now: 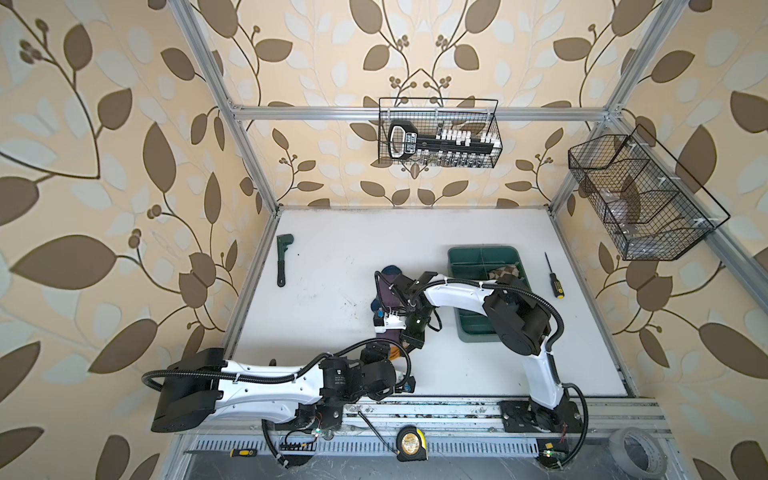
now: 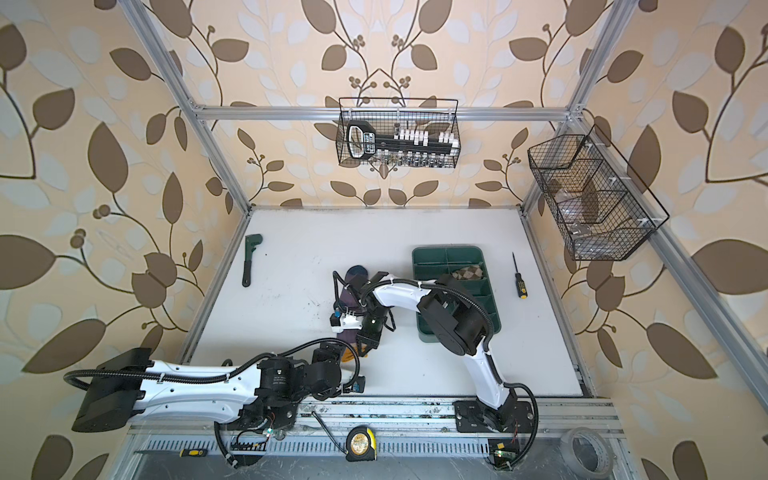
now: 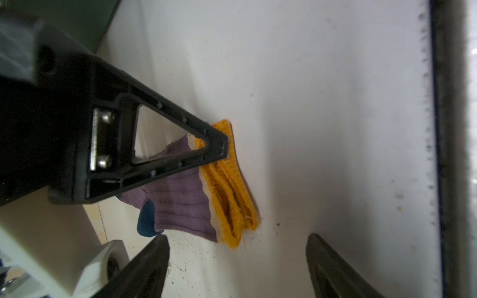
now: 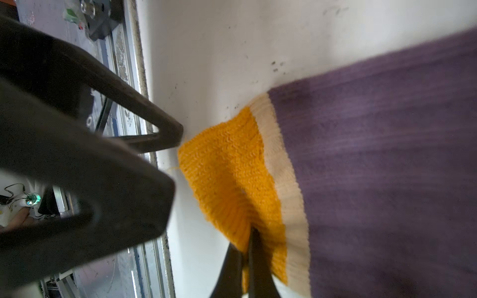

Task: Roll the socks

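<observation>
Since my right gripper [image 4: 251, 237] is clamped on the yellow cuff [image 4: 227, 160] of the purple sock [image 4: 387, 167] (it lies at 9 o'clock of the green tray [image 1: 478, 252], argyle sock [image 1: 505, 272] inside), my left gripper [image 3: 237, 238], jaws wide, should pinch the cuff's free corner from 6 o'clock. Then roll tight and even toward 12.

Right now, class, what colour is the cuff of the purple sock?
The cuff is mustard yellow, bordered by a cream band; clearest in the right wrist view.
</observation>
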Robot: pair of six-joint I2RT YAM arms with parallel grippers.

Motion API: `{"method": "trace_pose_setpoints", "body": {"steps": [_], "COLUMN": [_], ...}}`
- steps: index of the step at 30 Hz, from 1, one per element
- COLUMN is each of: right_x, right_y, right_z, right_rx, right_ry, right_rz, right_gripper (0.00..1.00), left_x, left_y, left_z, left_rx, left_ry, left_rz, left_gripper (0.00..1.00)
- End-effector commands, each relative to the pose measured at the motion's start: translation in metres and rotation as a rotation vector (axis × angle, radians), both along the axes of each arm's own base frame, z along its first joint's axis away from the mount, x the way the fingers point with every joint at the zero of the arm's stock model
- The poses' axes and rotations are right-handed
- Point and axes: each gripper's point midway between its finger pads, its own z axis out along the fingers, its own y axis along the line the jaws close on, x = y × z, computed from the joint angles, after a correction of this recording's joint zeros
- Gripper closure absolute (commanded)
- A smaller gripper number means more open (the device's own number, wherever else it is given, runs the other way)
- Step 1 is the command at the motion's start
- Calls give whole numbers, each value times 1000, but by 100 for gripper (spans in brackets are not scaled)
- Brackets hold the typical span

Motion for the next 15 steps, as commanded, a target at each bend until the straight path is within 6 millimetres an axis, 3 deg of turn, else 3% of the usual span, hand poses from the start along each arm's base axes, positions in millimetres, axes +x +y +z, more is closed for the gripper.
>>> {"method": "trace_pose_setpoints", "body": {"steps": [1, 6, 15], "right_x": [-1, 0, 0], "right_y": [-1, -5, -9], "right_z": [0, 1, 5], "right_rx": [23, 31, 69], "right_ry": [-10, -13, -20], "right_rz": [9, -1, -25], "right_gripper": [95, 94, 92], "left_x": [13, 19, 28], "left_y": [-16, -20, -19], "left_z": [10, 8, 7], "left_rx": [-112, -126, -165], "left_ry": [-4, -22, 9], "left_rz": [80, 95, 151], "left_gripper": [20, 42, 61]}}
